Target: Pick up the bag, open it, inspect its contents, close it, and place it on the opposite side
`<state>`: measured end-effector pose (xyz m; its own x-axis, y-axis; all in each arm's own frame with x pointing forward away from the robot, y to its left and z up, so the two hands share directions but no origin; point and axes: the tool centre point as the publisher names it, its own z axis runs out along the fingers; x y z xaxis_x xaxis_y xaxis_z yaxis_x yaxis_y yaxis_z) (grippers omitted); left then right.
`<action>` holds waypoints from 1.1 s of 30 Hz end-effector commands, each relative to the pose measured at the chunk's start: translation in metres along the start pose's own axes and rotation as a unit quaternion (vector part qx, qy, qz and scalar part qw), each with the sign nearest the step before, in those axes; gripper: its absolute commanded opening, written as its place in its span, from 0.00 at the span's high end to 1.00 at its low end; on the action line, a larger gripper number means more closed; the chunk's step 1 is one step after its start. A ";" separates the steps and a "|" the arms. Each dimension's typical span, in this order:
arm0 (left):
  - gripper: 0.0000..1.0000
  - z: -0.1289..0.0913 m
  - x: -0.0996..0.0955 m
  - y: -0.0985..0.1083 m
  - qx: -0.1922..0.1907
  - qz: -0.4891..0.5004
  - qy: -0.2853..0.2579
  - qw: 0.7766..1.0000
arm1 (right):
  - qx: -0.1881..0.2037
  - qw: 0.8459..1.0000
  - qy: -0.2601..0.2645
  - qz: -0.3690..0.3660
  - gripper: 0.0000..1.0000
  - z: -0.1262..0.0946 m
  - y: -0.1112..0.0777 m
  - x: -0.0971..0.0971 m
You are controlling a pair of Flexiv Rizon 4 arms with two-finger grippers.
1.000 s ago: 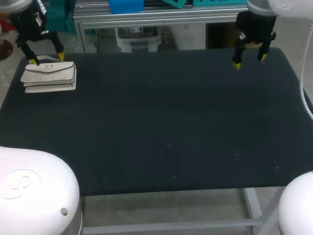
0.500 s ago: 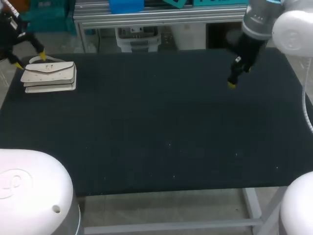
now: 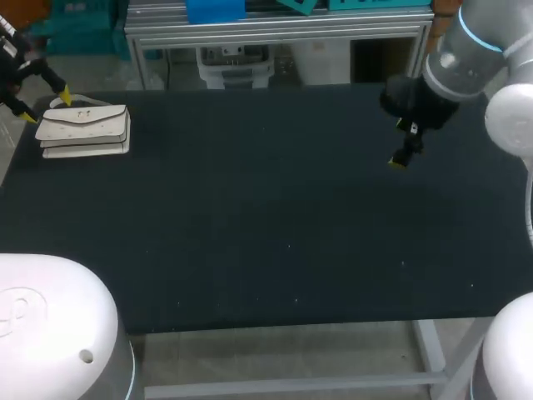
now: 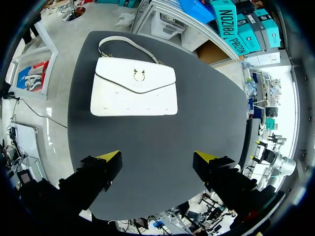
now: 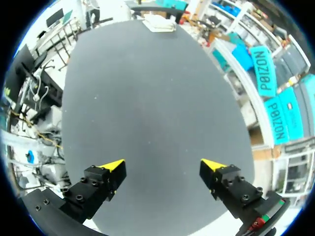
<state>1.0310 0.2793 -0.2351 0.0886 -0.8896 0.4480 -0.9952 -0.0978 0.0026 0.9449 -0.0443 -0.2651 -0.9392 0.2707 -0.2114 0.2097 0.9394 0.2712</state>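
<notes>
**Head view.** The bag (image 3: 83, 131) lies flat at the far left corner of the table (image 3: 275, 217). It is a white, oblong handbag whose front edge shows stacked layers. The left gripper (image 3: 47, 107) hangs at the bag's far left corner with its yellow tips spread apart, one at the table's edge and one by the bag's far edge. I cannot tell here whether either tip touches the bag. The right gripper (image 3: 400, 160) is over the far right part of the table, well apart from the bag. Only one yellow tip shows plainly, with a bit of the other behind it, so this view does not settle how its fingers stand.

**Left wrist view.** The bag (image 4: 134, 87) is seen from above, ahead of the left gripper (image 4: 158, 157) and not between its fingers. A flap (image 4: 135, 73) covers the upper half and comes down to a shallow point. A small gold clasp (image 4: 138, 75) sits in the middle of the flap, and a row of tiny dots runs along the lower panel. A thin white strap (image 4: 125, 42) loops out from the bag's far side and lies on the table (image 4: 162, 147). Any lettering on the bag or clasp is too small to tell. The fingers are released, wide apart, with dark tabletop between them.

**Right wrist view.** The right gripper (image 5: 164, 167) is released too, its tips wide apart over the table (image 5: 152, 98). The bag (image 5: 160, 23) is a small white shape at the table's far end, and its clasp and strap cannot be made out here.
</notes>
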 end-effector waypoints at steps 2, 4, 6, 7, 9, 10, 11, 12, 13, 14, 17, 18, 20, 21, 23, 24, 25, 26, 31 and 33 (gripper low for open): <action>0.00 0.000 -0.001 -0.003 -0.003 0.000 0.003 1.000 | -0.139 0.990 -0.004 -0.038 0.00 -0.001 -0.007 0.005; 0.00 0.006 -0.007 -0.011 -0.005 0.006 0.034 0.999 | -0.171 0.983 0.007 -0.063 0.00 0.000 -0.002 0.006; 0.00 0.009 -0.018 -0.023 -0.006 -0.003 0.042 0.999 | -0.185 0.980 0.015 -0.076 0.00 0.005 0.007 0.013; 0.00 0.010 -0.023 -0.027 -0.011 -0.010 0.059 0.998 | -0.193 0.976 0.025 -0.094 0.00 0.009 0.011 0.017; 0.00 0.011 -0.037 -0.038 -0.014 -0.014 0.062 0.998 | -0.215 0.971 0.039 -0.097 0.00 0.015 0.015 0.023; 0.00 0.010 -0.044 -0.043 -0.013 -0.020 0.067 0.997 | -0.213 0.971 0.045 -0.102 0.00 0.019 0.017 0.026; 0.00 0.010 -0.050 -0.047 -0.018 -0.018 0.081 0.996 | -0.223 0.968 0.050 -0.105 0.00 0.021 0.018 0.029; 0.00 0.009 -0.056 -0.051 -0.011 -0.021 0.075 0.997 | -0.232 0.965 0.053 -0.110 0.00 0.024 0.020 0.033; 0.00 0.009 -0.061 -0.055 -0.010 -0.020 0.076 0.997 | -0.232 0.964 0.053 -0.117 0.00 0.026 0.021 0.036; 0.00 0.009 -0.065 -0.058 -0.016 -0.017 0.090 0.996 | -0.235 0.963 0.054 -0.117 0.00 0.027 0.022 0.038; 0.00 0.016 -0.074 -0.069 -0.014 -0.006 0.086 0.996 | -0.251 0.958 0.057 -0.125 0.00 0.031 0.023 0.043; 0.01 0.020 -0.077 -0.073 -0.017 -0.006 0.083 0.996 | -0.258 0.956 0.061 -0.128 0.00 0.031 0.024 0.044; 0.07 0.024 -0.081 -0.079 -0.022 -0.009 0.090 0.996 | -0.264 0.953 0.063 -0.134 0.00 0.033 0.025 0.046; 0.09 0.025 -0.083 -0.081 -0.022 -0.009 0.089 0.996 | -0.269 0.951 0.067 -0.135 0.00 0.034 0.025 0.047; 0.25 0.030 -0.090 -0.089 -0.027 -0.016 0.091 0.995 | -0.274 0.949 0.072 -0.138 0.00 0.036 0.026 0.049; 0.25 0.033 -0.092 -0.091 -0.030 -0.016 0.091 0.995 | -0.281 0.946 0.078 -0.142 0.00 0.037 0.027 0.049; 0.29 0.034 -0.095 -0.093 -0.034 -0.022 0.096 0.995 | -0.286 0.944 0.080 -0.145 0.00 0.037 0.028 0.050; 0.30 0.037 -0.099 -0.095 -0.037 -0.026 0.097 0.994 | -0.282 0.945 0.080 -0.147 0.00 0.037 0.028 0.052; 0.30 0.045 -0.115 -0.100 -0.047 -0.044 0.126 0.990 | -0.286 0.941 0.089 -0.158 0.00 0.040 0.030 0.055; 0.28 0.048 -0.120 -0.101 -0.048 -0.052 0.134 0.988 | -0.285 0.941 0.091 -0.160 0.00 0.041 0.031 0.055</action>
<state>1.1065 0.3628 -0.3227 0.1918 -0.8118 0.5515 -0.9702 -0.2417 -0.0183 0.9058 0.0087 -0.3067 -0.9706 -0.0841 -0.2257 -0.2188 0.6994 0.6804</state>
